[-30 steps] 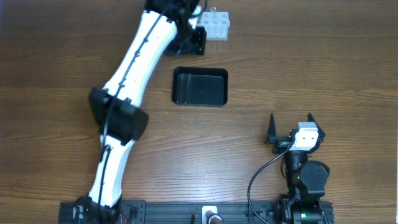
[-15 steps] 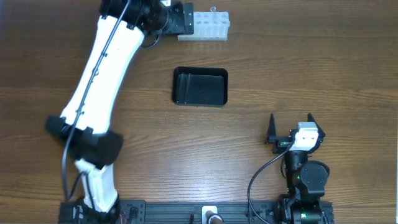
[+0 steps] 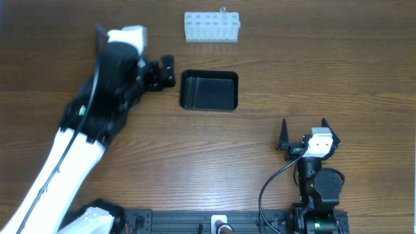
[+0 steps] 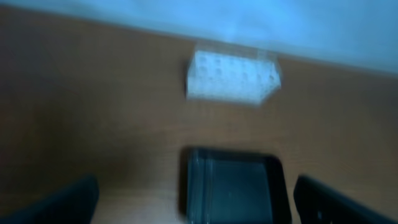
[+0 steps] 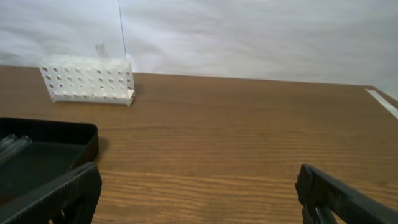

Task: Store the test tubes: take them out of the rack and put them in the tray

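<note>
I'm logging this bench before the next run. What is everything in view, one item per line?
rack: one, white, far side of the table, beyond the tray.
test tube in the rack: one, clear, upright near the rack's right end.
tray: one, black, mid-table.
tubes in the tray: clear, lying at one end; count cannot be told.
table: one, brown wood.
left arm: one, white and black, left of the tray in the top view, jaws open.
right arm: one, black, close to its base, jaws open and empty.
</note>
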